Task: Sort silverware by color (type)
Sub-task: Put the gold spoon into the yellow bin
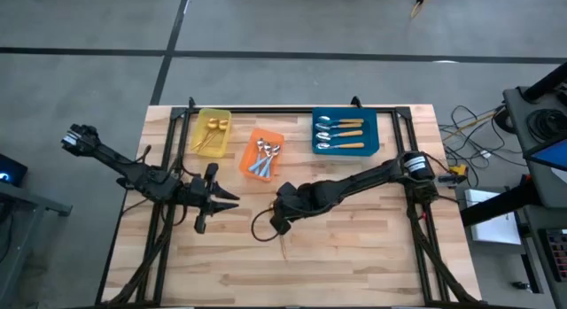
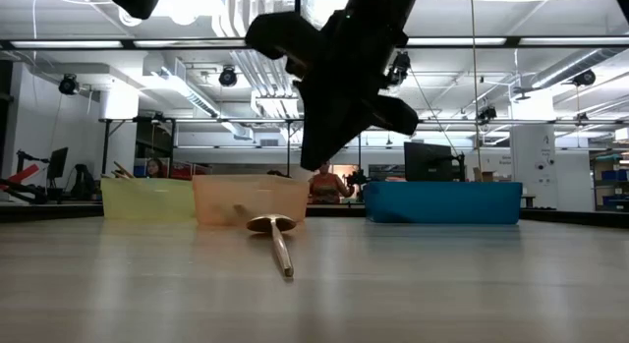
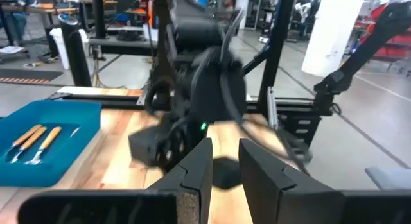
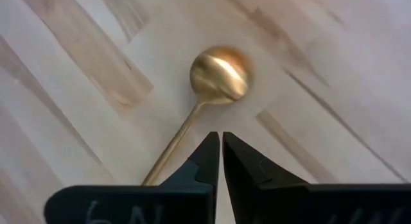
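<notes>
— Where the bare wooden table shows near its middle, what is seen lying there?

— A thin gold spoon is seen flat on the boards, apart from the bins. In the low view its bowl is turned toward the bins and its handle runs back toward the near edge; the bowl's rounded back faces up.

— How is the right arm posed?

— It is stretched from the right side across the table, with the wrist bent down. The right gripper is held just above the spoon's handle, beside it, its fingers pressed almost together with nothing between them.

— And the left one?

— The left gripper is parked over the table's left part, pointed toward the right arm, its fingers set narrowly apart and holding nothing.

— Where is the remaining silverware?

— Gold spoons are kept in the yellow bin, blue-handled spoons in the orange bin, orange-handled spoons in the blue bin.
</notes>
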